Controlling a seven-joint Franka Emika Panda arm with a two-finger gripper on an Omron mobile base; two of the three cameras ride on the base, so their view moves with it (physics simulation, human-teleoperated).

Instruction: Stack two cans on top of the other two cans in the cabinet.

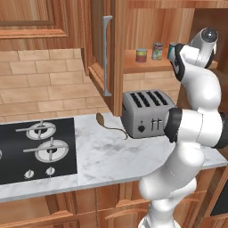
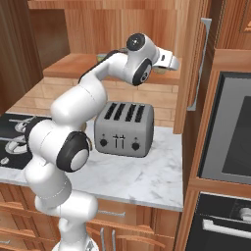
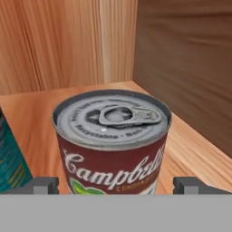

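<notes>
Cans: teal can (image 3: 10,158) sits far left on the cabinet (image 1: 133,26) shelf; labelled can (image 3: 112,145) stands upright, centred between your gripper (image 3: 115,185) tips. Jaws wide, released, nothing gripped. Straight ahead, vertical axis.

A kitchen — stove (image 1: 38,149), toaster (image 1: 144,112), wall oven (image 2: 234,139).

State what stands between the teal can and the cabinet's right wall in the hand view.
The red Campbell's can, upright on the shelf, seen in the hand view.
</notes>
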